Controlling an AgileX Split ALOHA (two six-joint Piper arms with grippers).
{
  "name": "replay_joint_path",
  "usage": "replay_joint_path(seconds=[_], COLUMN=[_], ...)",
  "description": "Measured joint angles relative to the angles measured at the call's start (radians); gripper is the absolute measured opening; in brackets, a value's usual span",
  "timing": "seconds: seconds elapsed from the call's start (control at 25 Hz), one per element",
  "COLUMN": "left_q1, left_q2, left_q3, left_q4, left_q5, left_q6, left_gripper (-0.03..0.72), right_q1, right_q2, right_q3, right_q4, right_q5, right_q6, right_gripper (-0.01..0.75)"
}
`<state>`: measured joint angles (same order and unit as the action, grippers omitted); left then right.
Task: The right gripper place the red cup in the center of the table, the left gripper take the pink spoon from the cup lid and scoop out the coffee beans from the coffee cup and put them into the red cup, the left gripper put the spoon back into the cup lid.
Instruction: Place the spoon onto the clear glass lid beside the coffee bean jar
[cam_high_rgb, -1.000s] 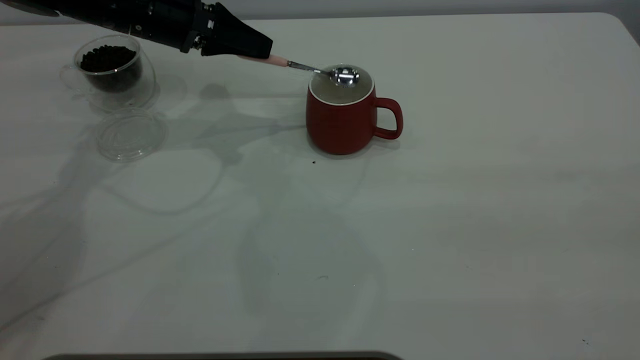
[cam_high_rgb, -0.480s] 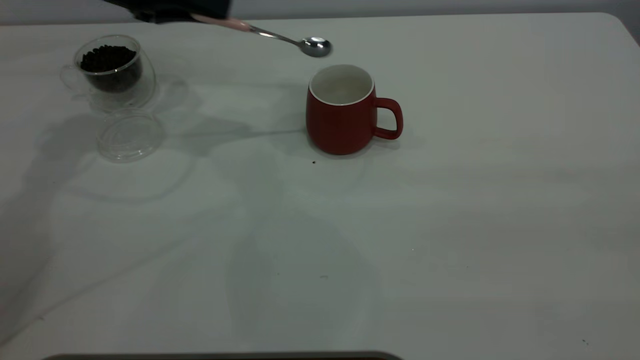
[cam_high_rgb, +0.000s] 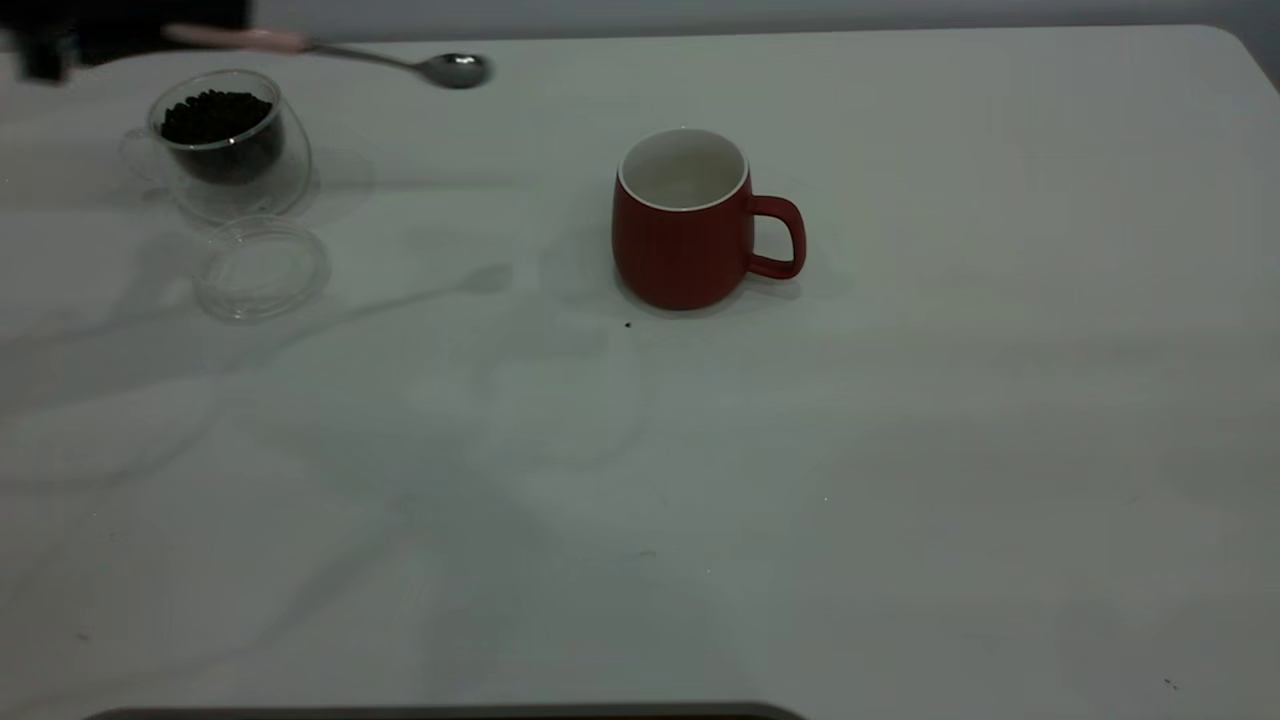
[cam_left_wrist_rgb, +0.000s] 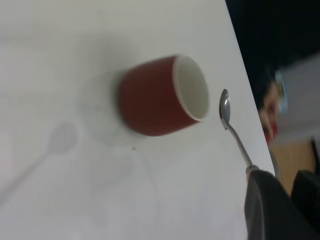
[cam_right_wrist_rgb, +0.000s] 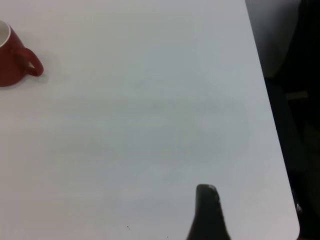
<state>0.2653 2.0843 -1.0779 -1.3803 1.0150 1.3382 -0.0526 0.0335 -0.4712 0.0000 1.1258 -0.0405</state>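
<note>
Table (cam_high_rgb: 900, 450) — broad, matte white. Red cup (cam_high_rgb: 682, 225) — rounded glazed mug, centred. Coffee cup (cam_high_rgb: 225, 140) — clear glass, beans dark within. Cup lid (cam_high_rgb: 260, 268) — clear disc, vacant. Pink spoon (cam_high_rgb: 400, 62) — held by left gripper (cam_left_wrist_rgb: 267, 200), aloft; judged returning, needing lowering onto lid. Right gripper (cam_right_wrist_rgb: 209, 212) — parked, fingers open.

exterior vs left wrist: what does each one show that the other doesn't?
Only the exterior view shows the coffee cup with the coffee beans, the empty cup lid in front of it, and the red cup's handle.

Only the left wrist view shows the left gripper shut on the spoon's stem, and a blurred background off the table's edge.

Both show the red cup, the pink spoon held in the air, its shadow, and the table.
</note>
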Motion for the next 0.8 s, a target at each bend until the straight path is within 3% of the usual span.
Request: replay_joint_path(seconds=[0.2,0.4,0.64,0.8], left_q1=[0.154,0.276,0.352,0.358], left_q2=[-0.002,-0.002,0.058,0.1], left_q3=[0.144,0.173,0.173,0.173], left_q4=[-0.065,-0.073,-0.042,-0.042], left_q5=[-0.014,-0.031,-0.053,-0.098], left_q6=[0.09,0.101,0.047,0.045], left_gripper=[0.119,0.119,0.119,0.119], right_q1=[0.0,0.0,0.0,0.0], right_q2=[0.0,0.0,0.0,0.0], right_q3=[0.0,0.0,0.0,0.0], right_q4=[0.0,0.0,0.0,0.0], right_q5=[0.0,0.0,0.0,0.0], right_q6=[0.0,0.001,0.001,0.001], right_gripper=[0.591,0.591,0.591,0.591])
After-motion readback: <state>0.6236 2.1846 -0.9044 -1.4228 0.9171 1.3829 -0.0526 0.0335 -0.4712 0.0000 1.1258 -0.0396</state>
